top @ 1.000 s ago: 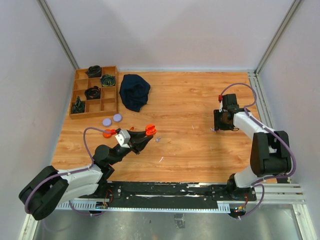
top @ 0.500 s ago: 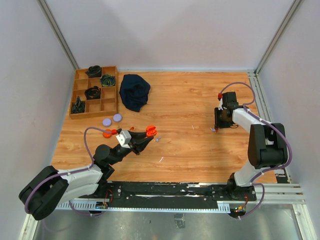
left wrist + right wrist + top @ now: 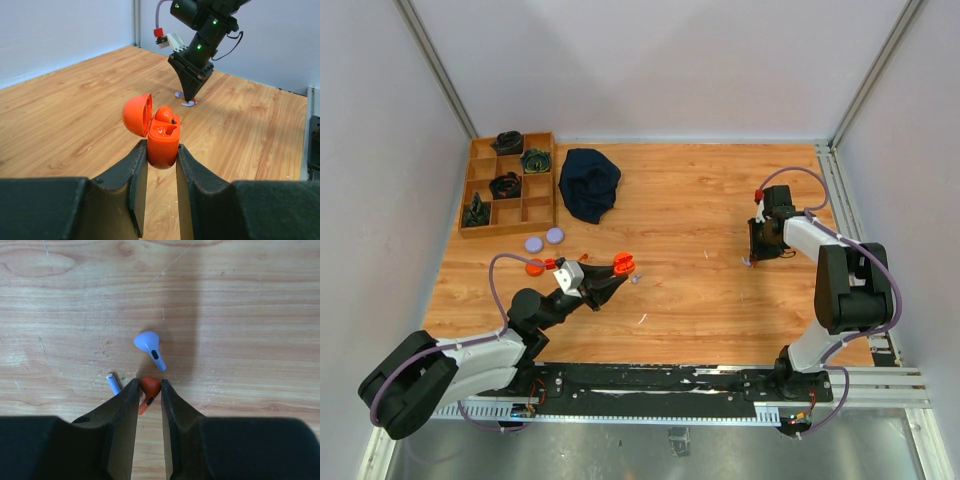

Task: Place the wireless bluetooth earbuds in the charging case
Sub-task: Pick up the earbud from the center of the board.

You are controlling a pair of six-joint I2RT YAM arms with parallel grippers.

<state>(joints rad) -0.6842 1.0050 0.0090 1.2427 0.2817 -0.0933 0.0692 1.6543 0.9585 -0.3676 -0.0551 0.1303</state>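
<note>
My left gripper (image 3: 162, 148) is shut on the orange charging case (image 3: 163, 142), held upright well above the table with its lid (image 3: 137, 114) swung open to the left. One orange earbud (image 3: 162, 113) sits in the case. In the top view the case (image 3: 622, 263) is near the middle. Across the table my right gripper (image 3: 148, 386) points down at the wood, partly open around another orange earbud (image 3: 149, 386) that lies on the table. A lavender earbud (image 3: 150, 347) lies just beyond the fingertips, and a lavender stem (image 3: 113, 383) is beside the left finger.
A wooden divided tray (image 3: 542, 178) with dark items stands at the back left, with a dark blue cloth (image 3: 588, 183) beside it. Two lavender discs (image 3: 545, 240) and an orange disc (image 3: 534, 267) lie near the left arm. A tiny lavender bit (image 3: 635, 279) lies right of the case.
The right gripper's jaws have closed in on the orange earbud on the table, and its wrist has shifted slightly. The left arm and the case have barely moved.
</note>
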